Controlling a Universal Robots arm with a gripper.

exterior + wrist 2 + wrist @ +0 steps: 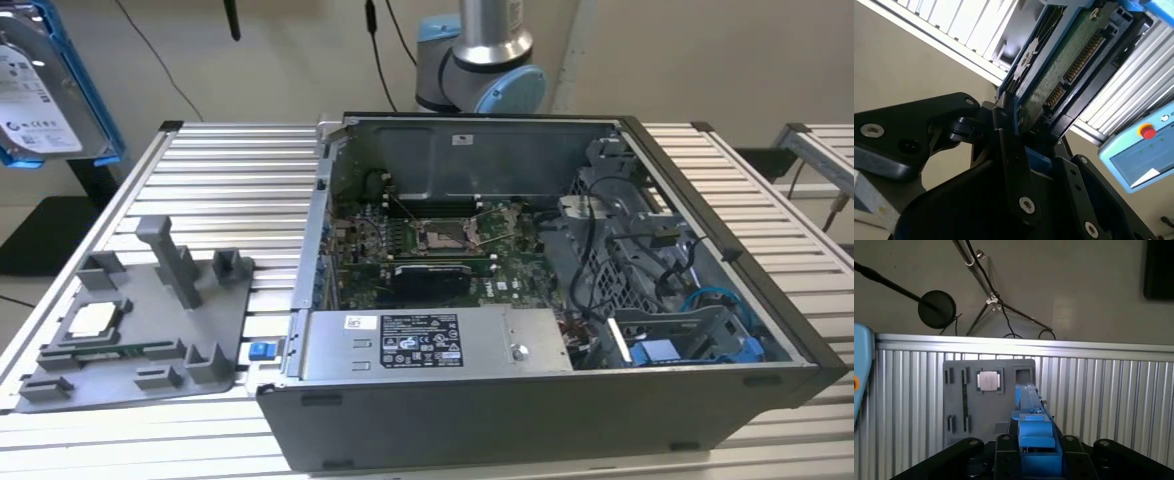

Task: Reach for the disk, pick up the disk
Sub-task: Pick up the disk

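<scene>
Gripper (1036, 446) is clamped on the disk (1064, 65). Black metal fingers (1010, 150) sit on either side of its blue plastic bracket (1035, 429), and I see the drive edge-on in the first wrist view. The disk is off the table, hanging in the air at the upper left of the exterior view, white label facing the camera.

Handling, my read:
- It's a dense, rigid slab with a smooth metal shell, so probably slick under hard pads.
- The bracket is the right place to hold. Plastic gives a little and adds friction.
- The green circuit board (1054, 87) and gold connector pins (1086, 55) are exposed on the underside. They look fragile, so no squeeze there.
- Most of the body sticks out past the jaws, so it could pivot if the clamp is light.

Further out is a grey moulded fixture tray (961, 395) with slots and posts, and a small square silver chip (989, 381) seated in it. The tray lies on the ribbed aluminium table (1104, 400). The open PC case (534, 420) is centre frame in the exterior view: sheet steel, motherboard, cable clutter. The arm base (481, 50) stands behind it, at the wall.
</scene>
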